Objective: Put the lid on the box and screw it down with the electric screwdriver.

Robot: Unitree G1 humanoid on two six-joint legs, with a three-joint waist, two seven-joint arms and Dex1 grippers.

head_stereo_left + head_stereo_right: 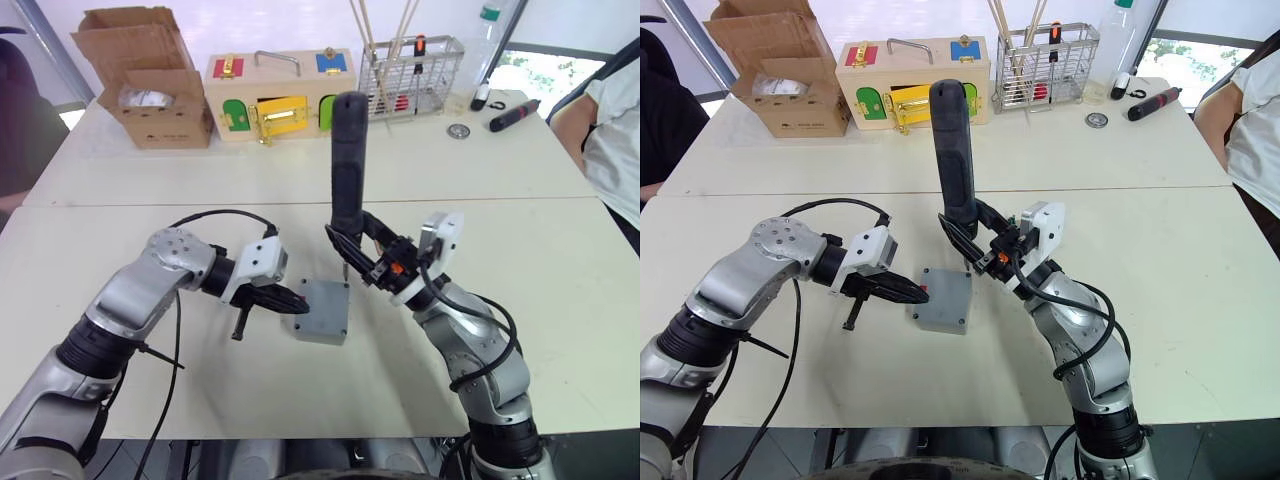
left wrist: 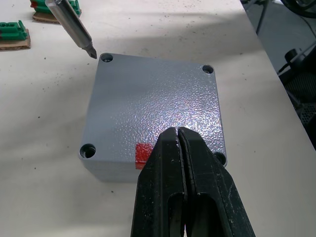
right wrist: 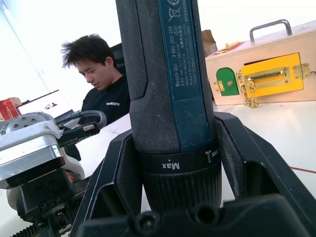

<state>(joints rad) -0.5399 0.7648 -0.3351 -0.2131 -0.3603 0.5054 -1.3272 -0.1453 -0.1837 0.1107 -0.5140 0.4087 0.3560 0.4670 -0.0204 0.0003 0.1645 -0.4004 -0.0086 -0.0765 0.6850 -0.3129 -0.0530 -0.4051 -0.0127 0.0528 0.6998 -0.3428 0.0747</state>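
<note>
Driving the first screw is, by my reading, the step in hand: the flat square grey plastic lid (image 2: 153, 111) already sits flush on the small square grey plastic box (image 1: 322, 312), which lies on the white table (image 1: 560, 290) between the two arms, its red mark (image 2: 143, 154) on the side facing the left gripper. The right gripper (image 1: 352, 252) has its two black fingers closed around the lower body of the thick dark blue-black cylindrical electric screwdriver (image 1: 347, 160), holding it nearly upright with the thin metal bit (image 2: 74, 27) pointing down, its tip just beside the lid's far corner hole (image 2: 106, 58) but not yet in it. The left gripper (image 2: 177, 148) has its fingers pressed together, gripping nothing, their tips resting at the lid's near edge just above the red mark.

To do this well, the bit should be brought plumb over the corner hole before it goes down, since it now stands just off the hole; a tilted bit could skid across the textured lid. The left fingertips look well placed to pin the lid and box against twisting, and that pressure should stay down while the tool turns. Whether screws sit in the holes cannot be told.

The right wrist view shows the tool's label, reading "Bosch GO", with small print beneath that includes "3.6V", and "Max" on the collar.
</note>
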